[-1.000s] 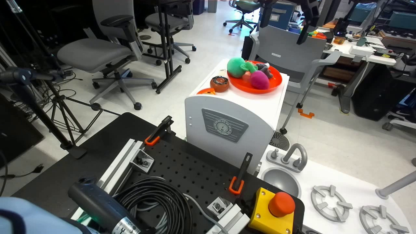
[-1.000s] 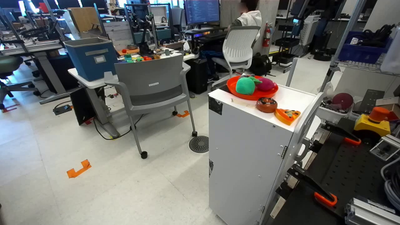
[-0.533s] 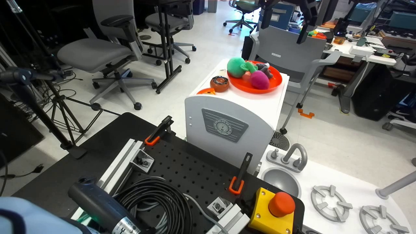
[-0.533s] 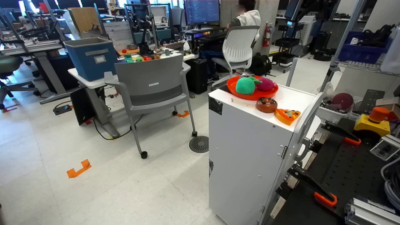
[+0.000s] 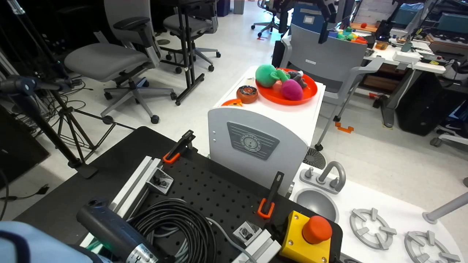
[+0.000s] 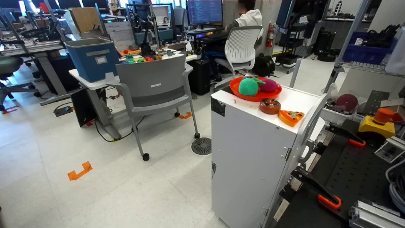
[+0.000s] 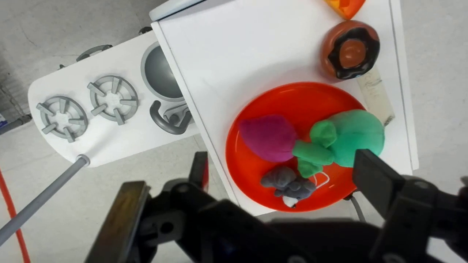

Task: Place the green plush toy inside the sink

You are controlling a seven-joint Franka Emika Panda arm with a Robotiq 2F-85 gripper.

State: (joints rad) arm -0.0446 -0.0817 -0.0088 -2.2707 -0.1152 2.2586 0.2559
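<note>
Office chairs (image 5: pixel 106 60) fill the background behind a white cabinet (image 7: pixel 234 54), whose top carries an orange-red dish (image 7: pixel 307 98). On that dish lies the green plush toy (image 7: pixel 360 137), on the side toward the cabinet's edge opposite the sink (image 5: pixel 316 205) and near the end away from the grey panel (image 5: pixel 248 166). Its round body bulges past the dish's rim. A green stalk (image 7: pixel 312 152) runs between it and the magenta ball (image 7: pixel 268 138); to which of the two it belongs cannot be told.

From this layout, the step in hand looks to be the approach for the pick: the toy is not yet grasped, and the sink lies lower, beyond the cabinet's other edge. The gripper (image 7: pixel 282 164) hangs with its fingers (image 7: pixel 376 180) spread wide and nothing held between them. Next, the move probably calls for a shift toward the edge opposite the sink, so that the toy comes centrally under the gap, then a descent and a closing on the round body without pinching the magenta ball. A push off-centre could tip the soft toy over the rim.

Of the fingers, the one farther from the sink overlaps the toy's border in the wrist view, yet they do not touch: in an exterior view the gripper is high, well apart from the toy. The toy therefore seems to lie below the fingers, to one side of the gap's middle.
</note>
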